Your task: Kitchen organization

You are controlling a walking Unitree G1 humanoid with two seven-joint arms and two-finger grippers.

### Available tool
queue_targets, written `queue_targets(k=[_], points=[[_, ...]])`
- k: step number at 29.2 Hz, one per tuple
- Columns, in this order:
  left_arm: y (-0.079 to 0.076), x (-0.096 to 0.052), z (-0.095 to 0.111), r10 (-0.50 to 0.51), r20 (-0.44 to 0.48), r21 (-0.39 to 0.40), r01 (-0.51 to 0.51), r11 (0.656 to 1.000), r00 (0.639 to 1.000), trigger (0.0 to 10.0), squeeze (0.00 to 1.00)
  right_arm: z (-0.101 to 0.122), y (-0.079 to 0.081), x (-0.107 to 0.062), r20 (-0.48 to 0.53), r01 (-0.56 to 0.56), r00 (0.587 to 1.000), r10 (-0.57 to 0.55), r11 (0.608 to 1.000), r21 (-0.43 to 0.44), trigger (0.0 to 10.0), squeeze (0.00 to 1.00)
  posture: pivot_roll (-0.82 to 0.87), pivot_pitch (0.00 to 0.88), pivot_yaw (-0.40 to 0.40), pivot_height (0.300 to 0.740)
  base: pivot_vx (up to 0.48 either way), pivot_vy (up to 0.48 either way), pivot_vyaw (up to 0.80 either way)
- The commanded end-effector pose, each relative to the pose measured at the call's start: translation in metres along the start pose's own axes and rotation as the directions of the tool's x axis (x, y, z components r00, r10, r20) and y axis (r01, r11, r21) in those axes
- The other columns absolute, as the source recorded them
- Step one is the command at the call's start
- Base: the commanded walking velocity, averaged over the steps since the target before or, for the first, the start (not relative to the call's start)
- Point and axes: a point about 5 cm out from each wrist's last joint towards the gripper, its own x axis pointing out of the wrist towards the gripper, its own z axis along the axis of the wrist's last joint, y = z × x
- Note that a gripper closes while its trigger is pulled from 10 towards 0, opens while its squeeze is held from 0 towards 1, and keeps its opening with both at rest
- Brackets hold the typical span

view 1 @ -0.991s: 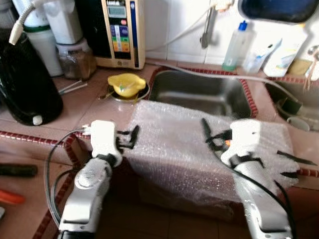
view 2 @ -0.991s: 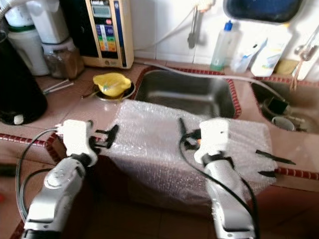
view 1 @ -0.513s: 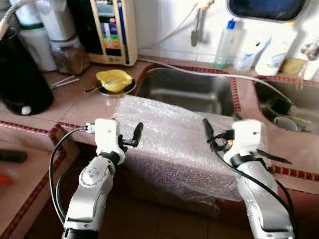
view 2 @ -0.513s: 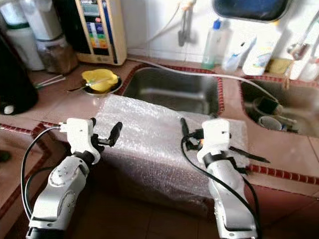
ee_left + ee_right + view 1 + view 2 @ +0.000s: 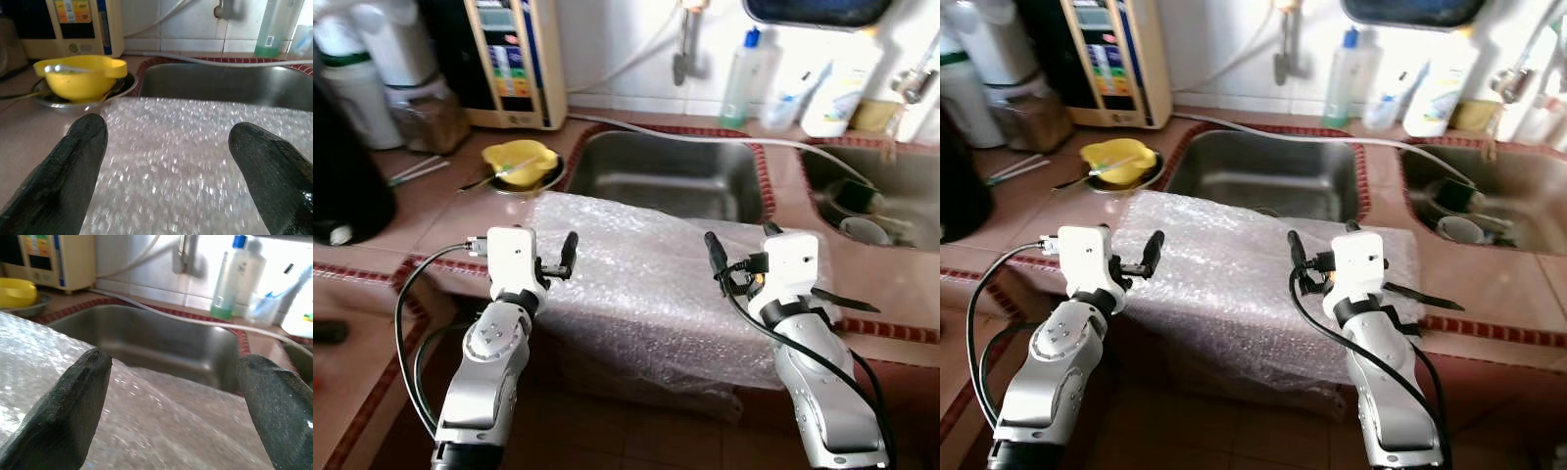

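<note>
**Bubble wrap on the counter, both sets of fingers wide open**

A big sheet of bubble wrap (image 5: 646, 284) lies over the front edge of the counter (image 5: 431, 220). Part of it rests flat on top, just in front of the sink (image 5: 675, 181). The rest hangs down over the front.

The left gripper (image 5: 553, 266) is at the left end of the sheet. Its fingers (image 5: 68, 166) are spread wide apart and hold nothing. In the left wrist view the bubble wrap lies between and below the two fingers. I cannot tell if they touch it.

The right gripper (image 5: 773, 284) is at the right end of the sheet. Its fingers (image 5: 68, 406) are also spread wide and hold nothing. The bubble wrap lies between and under them too, and the sink is straight ahead of them.

Ahead of the left fingers, a yellow bowl (image 5: 521, 163) sits on a metal plate (image 5: 122, 88) beside the sink. Farther back stands a cream machine (image 5: 509, 59) with coloured buttons, against the wall. A white hose (image 5: 705, 137) runs along behind the sink. Past the right fingers, a clear bottle with a blue cap (image 5: 739, 64) stands by the wall. A second sink (image 5: 867, 191) lies to the right, with a cup (image 5: 864, 230) in it.
</note>
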Motion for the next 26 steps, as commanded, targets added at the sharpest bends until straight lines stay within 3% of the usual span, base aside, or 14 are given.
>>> queue_targets(k=[1,11,19,25,26], points=[[0.011,0.000,-0.003,0.079,-0.005,0.034,-0.079,0.996,0.997,10.0,0.00,0.004,0.001,0.003,0.019,-0.013,1.000,0.013,1.000,0.008,10.0,0.00,0.07,0.000,0.006,0.740,0.000,0.000,0.00],[0.019,-0.001,0.004,0.177,0.047,0.087,-0.181,0.980,0.983,10.0,0.00,0.002,0.007,0.005,0.000,-0.044,0.999,0.044,0.999,0.010,10.0,0.00,0.08,0.000,0.002,0.740,0.000,0.000,0.00],[0.018,-0.002,0.009,0.152,0.071,0.078,-0.157,0.984,0.986,10.0,0.00,0.012,0.014,0.006,0.026,-0.087,0.996,0.086,0.996,0.018,10.0,0.00,0.07,0.000,0.007,0.740,0.000,0.000,0.00],[0.020,-0.001,0.013,0.169,0.093,0.099,-0.178,0.979,0.981,10.0,0.00,0.023,0.015,0.010,0.064,-0.073,0.995,0.076,0.996,-0.047,10.0,0.00,0.07,0.000,0.007,0.740,0.000,0.000,0.00],[0.023,-0.002,0.014,0.190,0.099,0.105,-0.200,0.974,0.977,10.0,0.00,0.023,0.018,0.010,0.064,-0.107,0.992,0.106,0.994,0.009,10.0,0.00,0.07,0.000,0.007,0.740,0.000,0.000,0.00]])
